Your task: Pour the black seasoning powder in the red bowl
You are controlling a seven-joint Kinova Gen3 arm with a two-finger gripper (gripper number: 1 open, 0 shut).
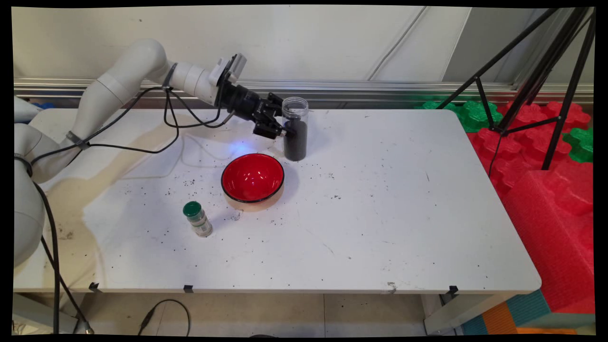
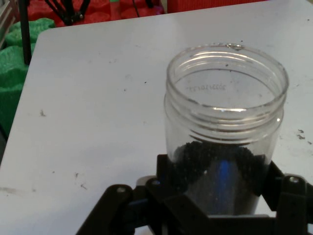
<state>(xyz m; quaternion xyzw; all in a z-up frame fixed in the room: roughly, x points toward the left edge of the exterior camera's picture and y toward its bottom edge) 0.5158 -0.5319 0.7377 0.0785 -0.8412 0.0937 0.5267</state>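
My gripper [image 2: 215, 196] fingertips hidden behind jar [image 2: 225, 122] in hand view; jar base cut off by bottom edge. Small bottle [image 1: 197, 219] label too small to read. Specks on surface [image 1: 380, 213] unidentifiable.

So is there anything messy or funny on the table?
Yes. Tiny black grains are scattered over the white table, mostly around the red bowl. They look like the dark grains inside the open clear jar between the hand's fingers.

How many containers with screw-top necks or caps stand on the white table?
2: the open clear jar of dark grains, gripped by the hand behind the red bowl, and the green-capped bottle left of the bowl.
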